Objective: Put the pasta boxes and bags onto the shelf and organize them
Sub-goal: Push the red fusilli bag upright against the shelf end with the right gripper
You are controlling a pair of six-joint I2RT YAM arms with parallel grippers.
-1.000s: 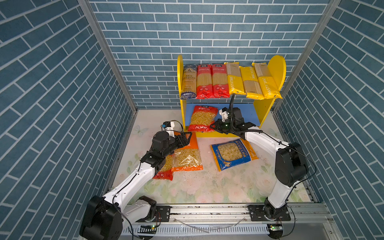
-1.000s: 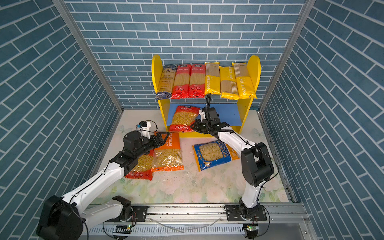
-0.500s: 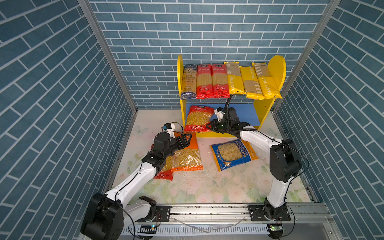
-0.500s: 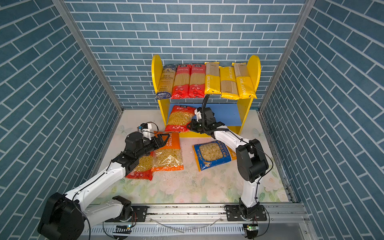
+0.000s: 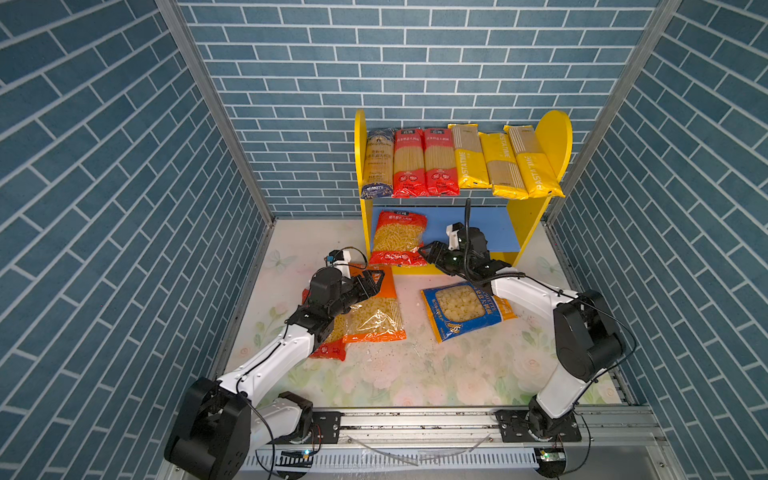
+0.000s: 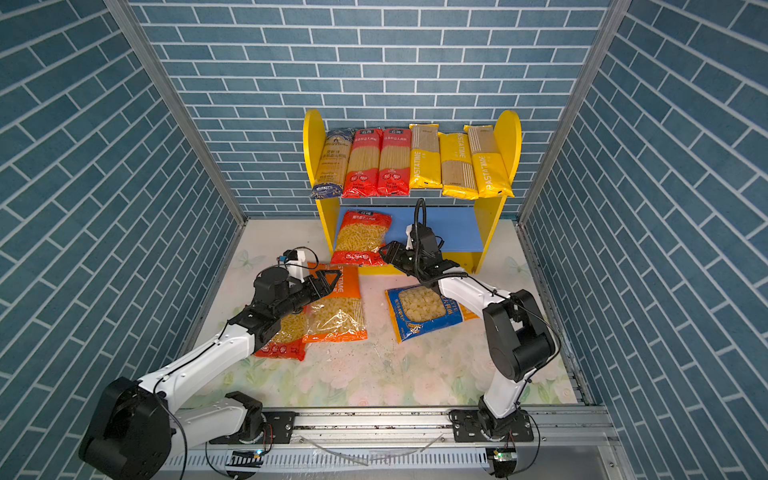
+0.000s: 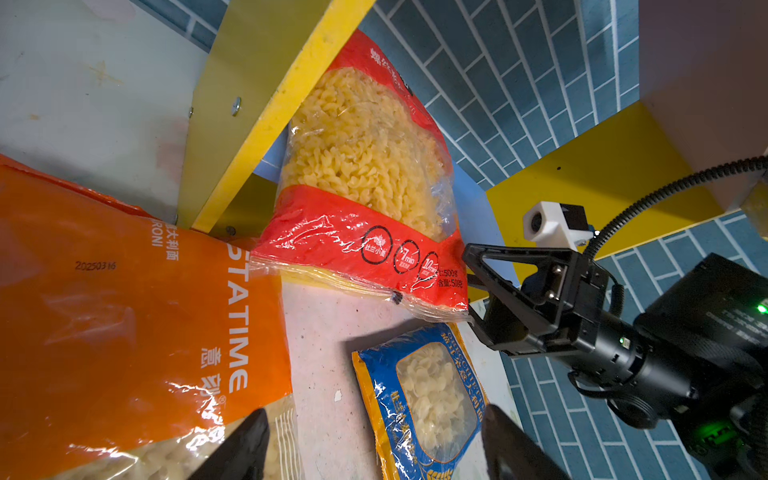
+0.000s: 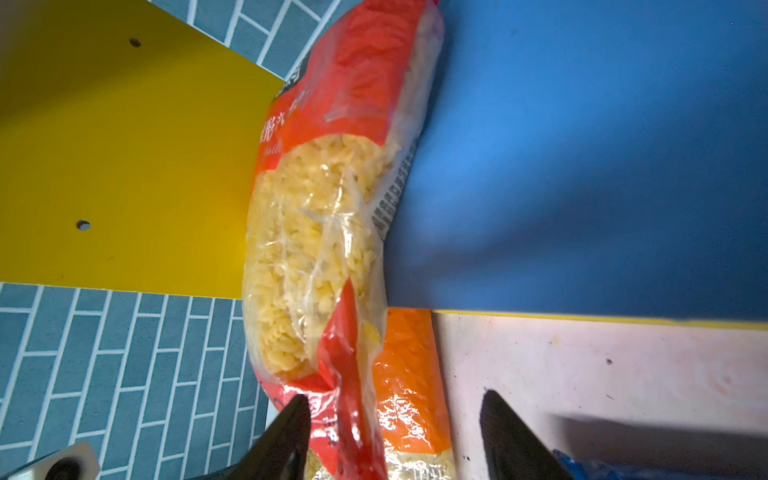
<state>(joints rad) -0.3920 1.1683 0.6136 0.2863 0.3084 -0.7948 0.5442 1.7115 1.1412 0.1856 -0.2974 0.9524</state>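
Since a second ago the right gripper (image 5: pixel 428 253) is letting go: it was pinching the red fusilli bag (image 5: pixel 399 239), and now its jaws are standing apart. The bag, angled at the mouth of the shelf (image 5: pixel 552 141) back then, is now lying squarer on the lower blue board (image 5: pixel 494 232), tight against the left-hand side panel. This placement looks about done.

In both top views six spaghetti packs (image 6: pixel 415 162) are filling the upper board. The orange bag (image 6: pixel 332 307), the blue-yellow bag (image 6: pixel 422 309) and a second red bag (image 6: pixel 280 347) are still lying on the table (image 6: pixel 415 374). The left gripper (image 6: pixel 328 278) is hovering spread over the orange bag's top edge, holding nothing.

In the left wrist view the red bag's clear window is showing pale spirals, and its crinkled sealed end is hanging past the board's front edge — it probably wants a nudge deeper.

In the right wrist view that sealed end is running between the parted fingertips (image 8: pixel 291 432), unpinched. The bag is bulging softly and lying slightly on its side.
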